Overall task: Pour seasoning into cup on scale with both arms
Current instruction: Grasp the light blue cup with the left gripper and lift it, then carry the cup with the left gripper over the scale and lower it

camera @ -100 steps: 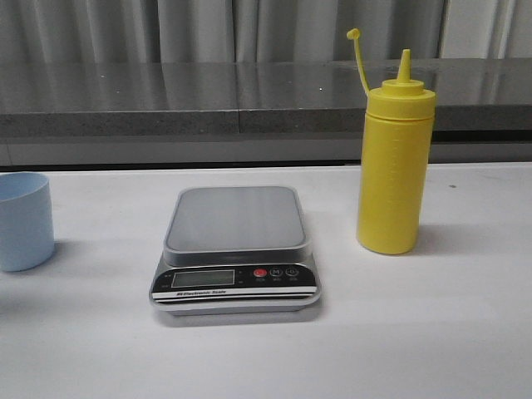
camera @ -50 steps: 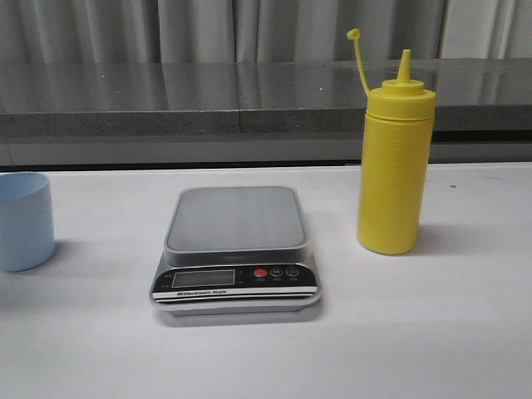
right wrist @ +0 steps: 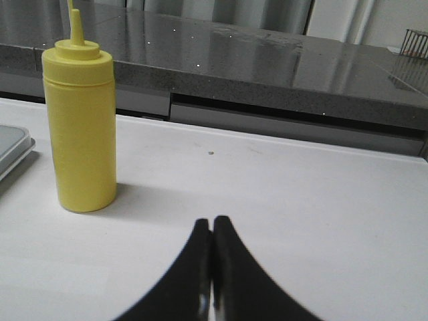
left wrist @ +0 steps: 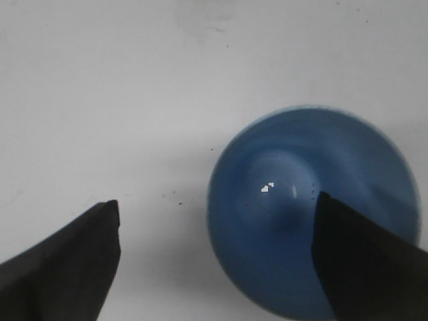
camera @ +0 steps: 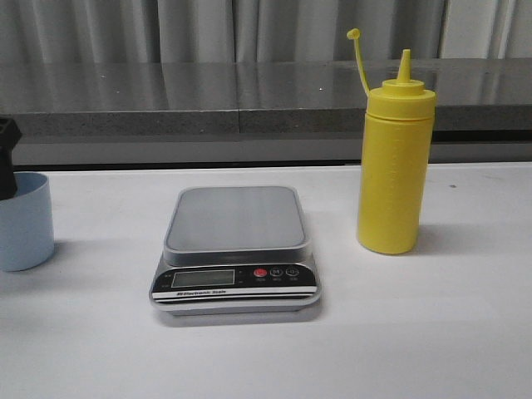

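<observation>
The pale blue cup (camera: pixel 23 223) stands on the white table at the far left, apart from the scale (camera: pixel 237 218), whose silver platform is bare. The yellow seasoning bottle (camera: pixel 392 166) stands upright to the right of the scale, cap strap up. A black part of my left arm (camera: pixel 7 158) shows just above the cup's rim. From above, my left gripper (left wrist: pixel 215 200) is open. One finger (left wrist: pixel 364 261) lies over the cup (left wrist: pixel 301 227), the other (left wrist: pixel 73 261) over bare table. My right gripper (right wrist: pixel 212 222) is shut on nothing, well above the table, with the bottle (right wrist: pixel 80 134) ahead of it.
A grey stone ledge (camera: pixel 249 100) runs along the back of the table, with curtains behind it. A corner of the scale (right wrist: pixel 13 144) shows beside the bottle in the right wrist view.
A black part of my left arm has come into the front view at the left edge, above the cup. Cup, scale and bottle have not moved.
</observation>
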`<state>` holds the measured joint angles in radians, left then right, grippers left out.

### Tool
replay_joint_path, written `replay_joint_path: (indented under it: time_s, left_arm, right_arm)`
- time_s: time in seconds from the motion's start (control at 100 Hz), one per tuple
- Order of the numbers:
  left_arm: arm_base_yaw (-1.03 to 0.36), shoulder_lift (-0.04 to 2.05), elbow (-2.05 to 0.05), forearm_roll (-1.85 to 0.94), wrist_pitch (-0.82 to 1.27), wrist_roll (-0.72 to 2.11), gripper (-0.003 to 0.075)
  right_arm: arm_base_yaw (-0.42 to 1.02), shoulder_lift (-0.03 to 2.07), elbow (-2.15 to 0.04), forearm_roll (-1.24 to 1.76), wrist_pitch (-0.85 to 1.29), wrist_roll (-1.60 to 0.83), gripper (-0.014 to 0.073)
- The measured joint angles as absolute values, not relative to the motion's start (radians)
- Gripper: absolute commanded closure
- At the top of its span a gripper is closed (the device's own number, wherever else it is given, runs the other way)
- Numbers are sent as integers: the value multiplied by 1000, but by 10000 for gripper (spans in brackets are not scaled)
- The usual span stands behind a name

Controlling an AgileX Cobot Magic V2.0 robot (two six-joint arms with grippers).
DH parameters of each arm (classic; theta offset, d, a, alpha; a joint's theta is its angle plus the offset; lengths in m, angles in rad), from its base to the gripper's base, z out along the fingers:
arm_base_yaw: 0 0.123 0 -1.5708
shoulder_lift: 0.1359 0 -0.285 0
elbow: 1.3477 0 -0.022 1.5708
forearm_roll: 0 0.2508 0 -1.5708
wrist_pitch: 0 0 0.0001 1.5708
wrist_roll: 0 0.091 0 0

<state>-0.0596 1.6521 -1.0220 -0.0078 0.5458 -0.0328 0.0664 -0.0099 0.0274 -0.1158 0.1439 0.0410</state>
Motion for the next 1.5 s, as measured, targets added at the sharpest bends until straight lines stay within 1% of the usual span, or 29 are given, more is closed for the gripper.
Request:
replay_joint_path:
  time_s: [0.07, 0.14, 0.17, 0.19, 0.24, 0.26, 0.31, 0.33, 0.37, 0.58, 0.87, 1.02, 1.24, 1.5]
  left_arm:
    - [-60, 1674, -1022, -10, 537, -33, 203]
    - [-60, 1686, -1022, -16, 530, -33, 289]
    - [-60, 1688, -1022, -19, 525, -33, 347]
    - [-60, 1689, -1022, -18, 523, -33, 372]
    - [-60, 1691, -1022, -22, 519, -33, 479]
    - [-60, 1691, -1022, -22, 514, -33, 508]
    - [-60, 1693, -1022, -29, 505, -33, 624]
    - [-60, 1693, -1022, -31, 500, -33, 654]
    - [-60, 1694, -1022, -36, 494, -33, 738]
    - [-60, 1700, -1057, -43, 519, -33, 738]
    - [-77, 1680, -1239, -101, 708, -33, 738]
    - [-148, 1668, -1344, -110, 785, -21, 738]
    - [-286, 1676, -1428, -124, 800, -17, 738]
    - [-414, 1790, -1514, -125, 800, -17, 738]
  right_arm:
    - [66, -10, 27, -116, 144, 41, 714]
    - [66, -10, 27, -116, 144, 41, 714]
    - [66, -10, 27, -116, 144, 41, 714]
    - [66, -10, 27, -116, 144, 41, 714]
    - [66, -10, 27, -116, 144, 41, 714]
    - [66, -10, 27, -116, 144, 41, 714]
    - [66, -10, 27, -116, 144, 41, 714]
    - [66, -10, 27, -116, 144, 41, 714]
    - [66, -10, 27, -116, 144, 41, 714]
    - [66, -10, 27, -116, 144, 41, 714]
    - [66, -10, 27, -116, 144, 41, 714]
    - [66, -10, 27, -116, 144, 41, 714]
    - [66, -10, 27, -116, 144, 41, 714]
    - [66, -10, 27, -116, 144, 41, 714]
